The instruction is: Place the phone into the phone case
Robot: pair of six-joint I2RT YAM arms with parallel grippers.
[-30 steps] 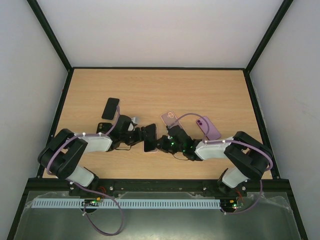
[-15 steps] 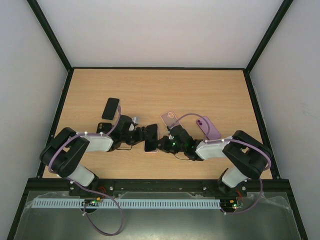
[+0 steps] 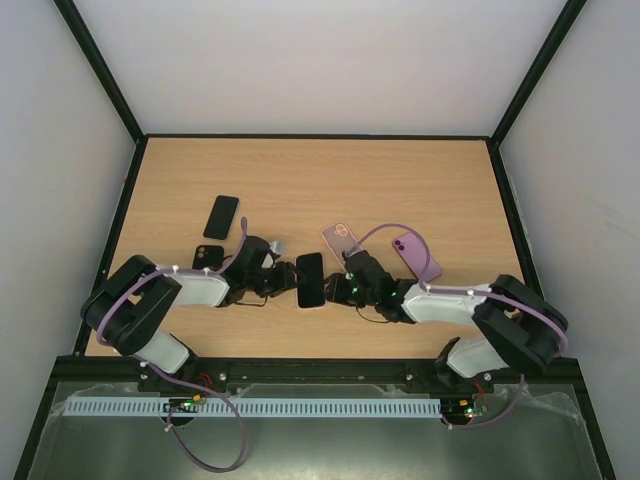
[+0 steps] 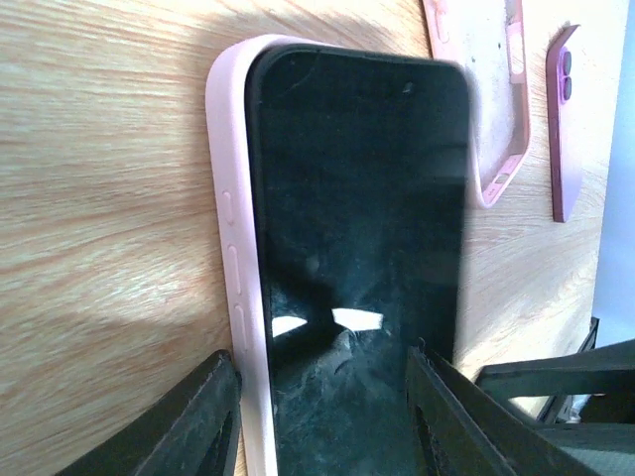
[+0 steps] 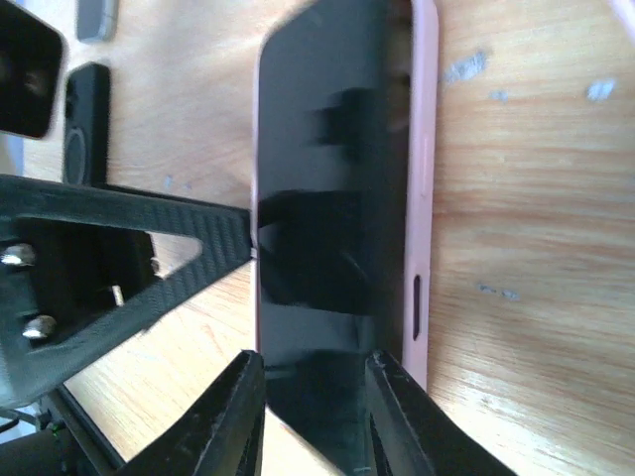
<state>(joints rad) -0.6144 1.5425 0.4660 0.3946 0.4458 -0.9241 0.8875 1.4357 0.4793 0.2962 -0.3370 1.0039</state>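
- The phone [image 3: 310, 280] lies screen up on the bench [image 3: 400, 170], close to the near edge and about midway between the left and right edges. It rests inside the pink phone case [image 4: 230, 248].
- The case's lip shows along both long sides of the phone. The phone stands above the lip along the right long side, so that side is not fully seated.
- The left gripper [image 4: 319, 357] is partly open, with one finger outside the case's left long edge and the other over the screen. Whether the fingers actually pinch it cannot be told.
- The right gripper [image 5: 316, 362] has its jaws a little apart at the phone's right long side, towards its near end, and holds nothing.
- Judged from this, the step in hand is the final seating: the phone is in, or all but in.
- The next move calls for a firm downward press along the right long side, with the case steadied so it does not slide.
- An empty pink case [image 3: 340, 238] and a purple phone [image 3: 415, 255] lie just beyond and should be left alone.
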